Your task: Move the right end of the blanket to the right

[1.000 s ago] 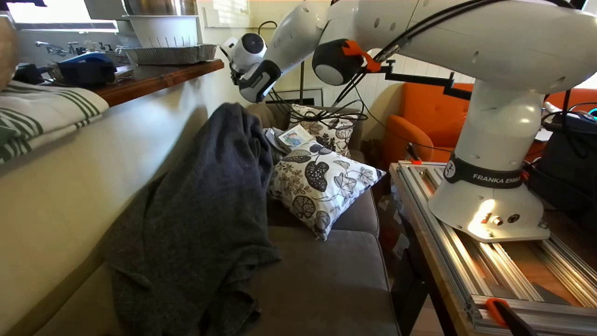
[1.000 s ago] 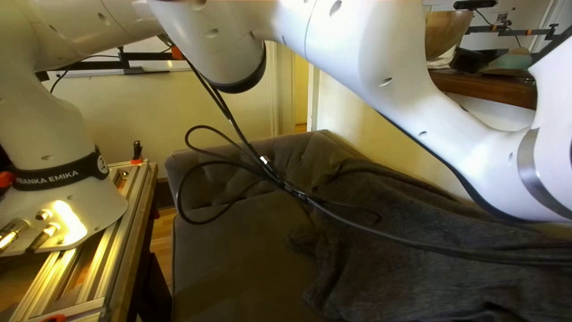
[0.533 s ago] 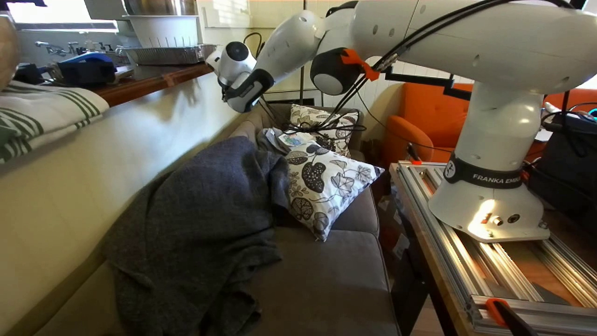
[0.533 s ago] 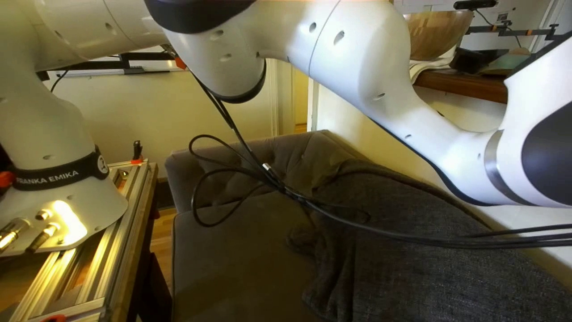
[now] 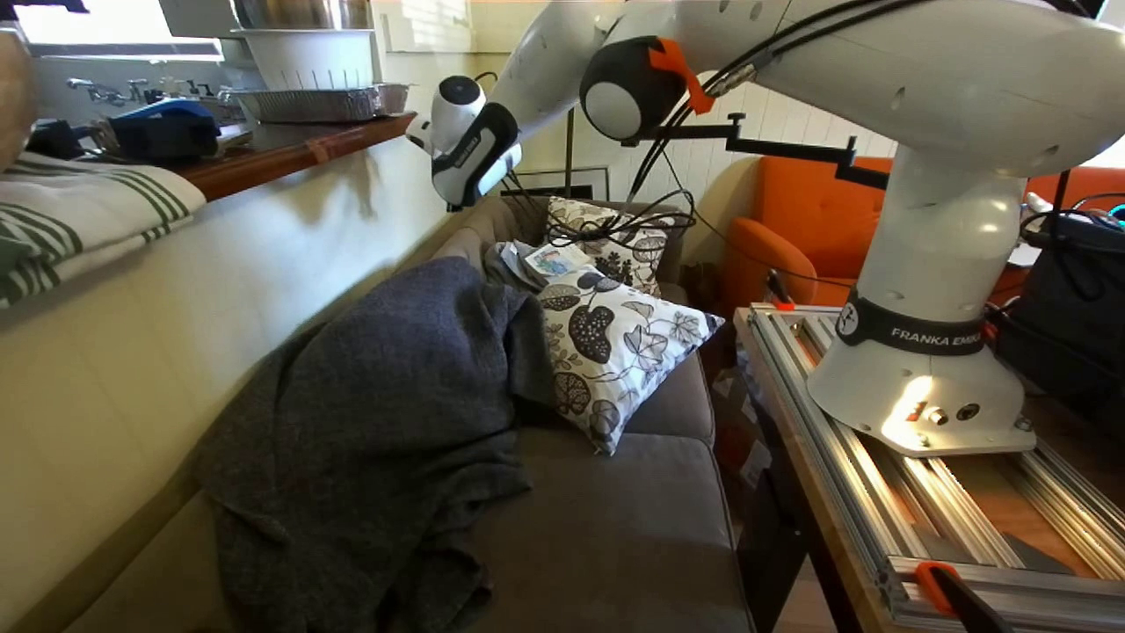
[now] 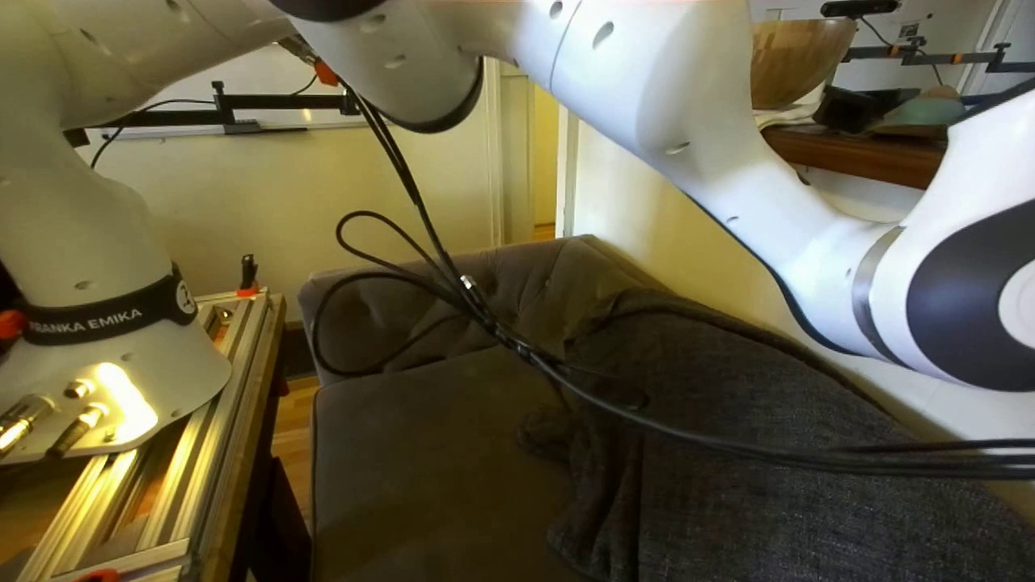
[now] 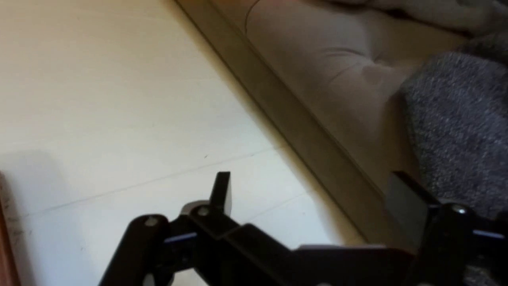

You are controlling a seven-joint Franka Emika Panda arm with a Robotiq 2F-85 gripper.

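A grey sofa [image 5: 615,527] runs along the wall [image 5: 132,369], the arm [image 5: 888,75] stretched over it. The blanket [image 5: 378,396] lies rumpled across the sofa's back and seat. A wooden shelf [image 5: 299,158] juts out higher up. A patterned pillow [image 5: 620,343] meets the blanket's edge. On the shelf stand a bowl [image 6: 800,69] and, stacked, foil tray [image 5: 308,105], white tub [image 5: 309,61], metal pot [image 5: 303,12] — insides hidden from me. Cables [image 6: 525,349] hang in front of the blanket in an exterior view. The gripper [image 7: 312,194] has its fingers wide apart. The band [image 5: 914,328] round the arm's base reads FRANKA EMIKA.
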